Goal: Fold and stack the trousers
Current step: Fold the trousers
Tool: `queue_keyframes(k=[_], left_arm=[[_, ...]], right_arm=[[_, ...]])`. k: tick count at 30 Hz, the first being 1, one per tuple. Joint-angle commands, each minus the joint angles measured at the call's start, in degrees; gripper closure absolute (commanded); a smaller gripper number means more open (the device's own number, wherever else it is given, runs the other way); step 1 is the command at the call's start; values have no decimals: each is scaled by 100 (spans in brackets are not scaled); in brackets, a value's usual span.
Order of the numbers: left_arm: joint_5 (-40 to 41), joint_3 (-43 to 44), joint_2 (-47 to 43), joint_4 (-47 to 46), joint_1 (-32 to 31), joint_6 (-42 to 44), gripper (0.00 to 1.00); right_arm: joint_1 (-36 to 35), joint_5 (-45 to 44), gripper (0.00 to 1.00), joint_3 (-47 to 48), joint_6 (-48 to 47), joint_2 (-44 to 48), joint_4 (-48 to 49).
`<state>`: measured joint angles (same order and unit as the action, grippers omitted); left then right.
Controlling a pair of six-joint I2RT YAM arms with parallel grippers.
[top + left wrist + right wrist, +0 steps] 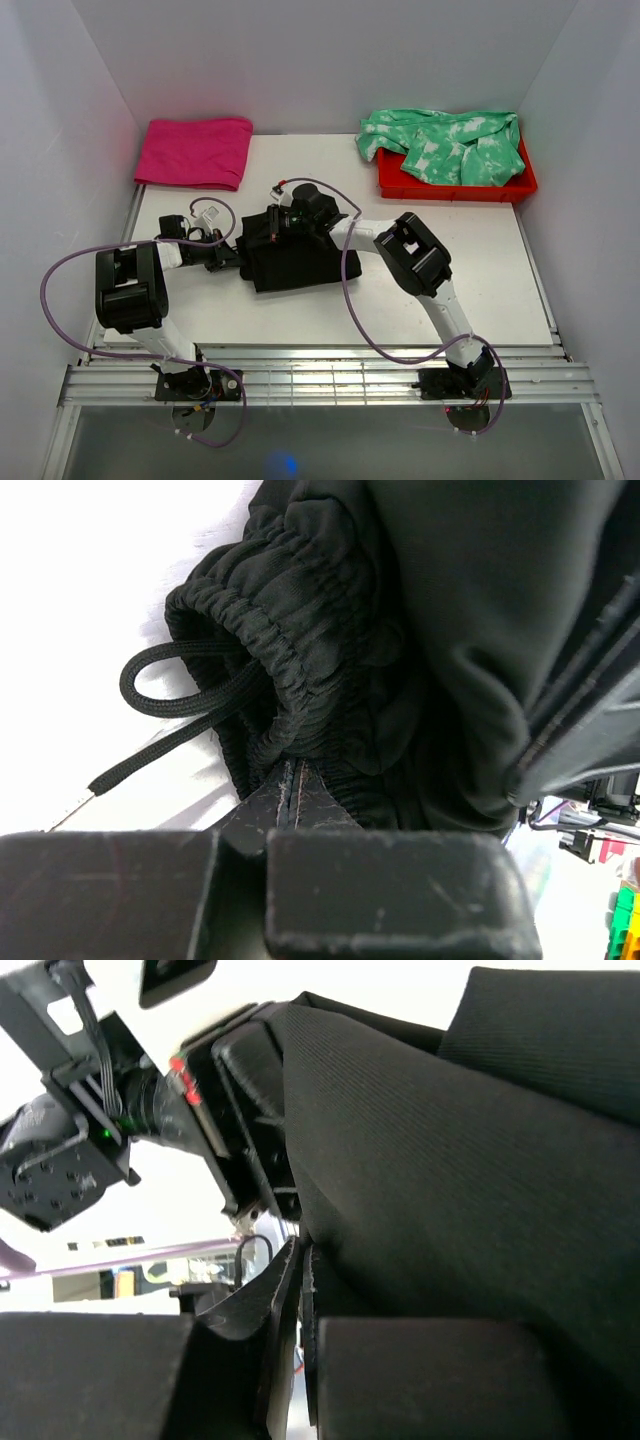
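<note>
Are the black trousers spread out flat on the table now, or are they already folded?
Folded: the trousers form one compact bundle, and the wrist views show fabric layers overlapping.

The trousers (295, 260) lie bunched on the counter (500, 270), slightly left of its centre and midway between the near and far edges. Their drawcord (170, 695) trails onto the counter beside the waistband. The left gripper (228, 256) meets the trousers from the left-edge side. The right gripper (285, 222) sits at their far side, reaching in from the right. A folded cloth (195, 152) lies at the far left corner. A bin (455, 185) stands at the far right corner, with a crumpled garment (445, 143) in it, spilling over its left rim.
</note>
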<state>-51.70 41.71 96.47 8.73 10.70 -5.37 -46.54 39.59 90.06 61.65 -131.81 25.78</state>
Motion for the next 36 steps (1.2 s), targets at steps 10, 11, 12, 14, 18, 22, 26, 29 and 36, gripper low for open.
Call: queue_keyframes(k=[10, 11, 12, 14, 18, 22, 26, 29, 36], left_arm=[[169, -67, 241, -30, -68, 132, 100], [178, -67, 250, -29, -59, 115, 100], [178, -76, 250, -12, -68, 106, 100], [204, -76, 250, 23, -59, 80, 100], [362, -50, 92, 285, -59, 71, 79], [749, 406, -303, 1085, 247, 185, 64], [378, 881, -961, 1728, 844, 816, 61], [-846, 1057, -1375, 1912, 890, 1344, 61], [-1870, 488, -1534, 688, 188, 355, 63]], right_arm=[[-135, -505, 92, 758, 972, -643, 524], [-144, -523, 92, 785, 981, -697, 525], [-162, -540, 92, 794, 1016, -741, 516], [-171, -558, 92, 767, 1042, -872, 533], [-153, -620, 92, 697, 1112, -1066, 621], [-136, -620, 92, 486, 1200, -1119, 805], [-118, -611, 92, 407, 1209, -1154, 1033], [-118, -628, 92, 494, 1192, -1137, 1078], [-109, -664, 92, 556, 1104, -1101, 1122]])
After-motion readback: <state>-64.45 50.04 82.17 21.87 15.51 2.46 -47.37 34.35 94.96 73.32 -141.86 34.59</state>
